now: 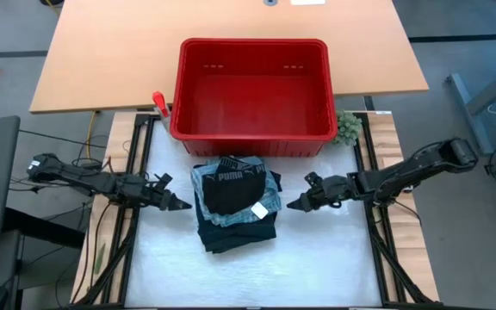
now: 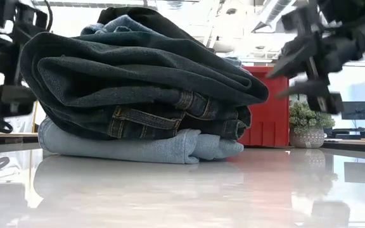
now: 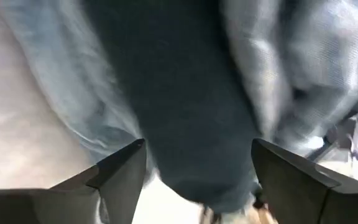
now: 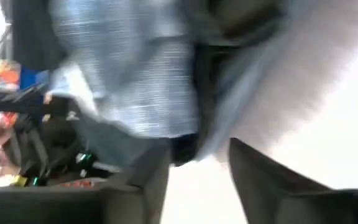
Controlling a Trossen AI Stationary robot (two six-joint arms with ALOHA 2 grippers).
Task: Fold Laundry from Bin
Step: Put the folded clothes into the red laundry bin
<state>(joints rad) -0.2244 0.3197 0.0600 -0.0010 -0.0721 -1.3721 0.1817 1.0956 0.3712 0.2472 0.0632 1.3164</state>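
From above, the laundry point(image 1: 235, 205) lies as a folded stack on the white-covered desk point(image 1: 317, 267), just in front of the bin point(image 1: 252, 86), whose red floor is bare. On top of the stack is a black garment with white lettering and a small white tag; a light blue-grey piece and dark denim show beneath it. The left end effector point(image 1: 172, 203) sits just beside the stack's left edge and the right end effector point(image 1: 300, 204) just beside its right edge. Neither appears to touch the cloth, and both point inward at it. A small green fuzzy lump point(image 1: 347, 127) rests at the bin's right corner.

At desk height, the stack fills the middle: dark denim folds with tan stitching over a pale blue layer that rests on the desk. The left end effector point(image 2: 8, 69) is a dark blur at one side, and the right end effector point(image 2: 306, 73) at the other, with its fingers spread and nothing between them. The bin point(image 2: 268, 120) stands behind.

The left wrist camera shows its two dark fingers point(image 3: 120, 171) set wide apart, with the dark denim fold close ahead of the gap but not clamped.

The right wrist camera shows its fingers point(image 4: 260, 177) parted by a moderate gap, the blue-grey cloth near the tips, and nothing gripped.
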